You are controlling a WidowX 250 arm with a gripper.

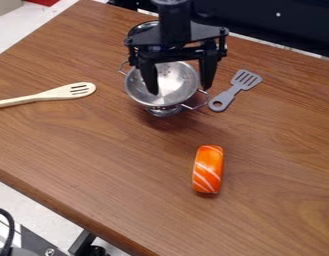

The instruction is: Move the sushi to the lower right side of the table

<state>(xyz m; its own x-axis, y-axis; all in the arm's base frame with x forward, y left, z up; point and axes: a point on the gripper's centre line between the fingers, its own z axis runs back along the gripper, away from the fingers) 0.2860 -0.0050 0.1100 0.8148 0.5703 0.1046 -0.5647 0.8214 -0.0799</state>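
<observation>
Sushi (208,169) lies low on the surface (93,145), just right of centre; pincer (180,90) wide and empty by the colander (173,80)! Grasp and carry further lower right look left to do.

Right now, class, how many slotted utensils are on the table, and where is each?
2: the wooden spoon at the picture's left, and the gray spatula right of the metal colander. More could be hidden behind the gripper.
</observation>
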